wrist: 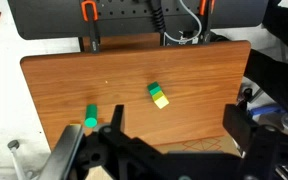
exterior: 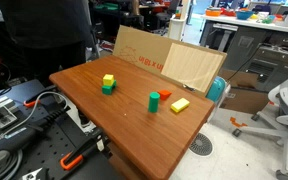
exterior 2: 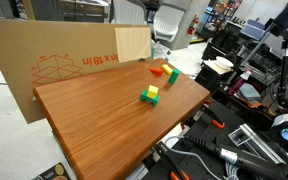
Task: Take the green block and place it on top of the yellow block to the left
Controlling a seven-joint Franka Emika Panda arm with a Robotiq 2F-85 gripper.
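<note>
The teal-green upright block (exterior: 154, 101) stands on the wooden table (exterior: 124, 115), next to a red block (exterior: 165, 96). It also shows in the wrist view (wrist: 90, 119) at lower left, partly behind the gripper body, and in an exterior view (exterior 2: 172, 75). The yellow cube (exterior: 108, 79) sits apart from it, touching a longer bright-green block (exterior: 107, 89). This pair shows in the wrist view (wrist: 161, 100) and in an exterior view (exterior 2: 153, 92). My gripper (wrist: 179, 125) is open and empty, high above the table edge. It is out of one exterior view and at the edge of the other.
A flat yellow rectangular block (exterior: 180, 104) lies by the red block. A cardboard sheet (exterior: 149, 55) leans along one table edge. Clamps and cables (exterior: 29, 125) crowd a bench beside the table. An office chair (exterior: 284, 115) stands nearby.
</note>
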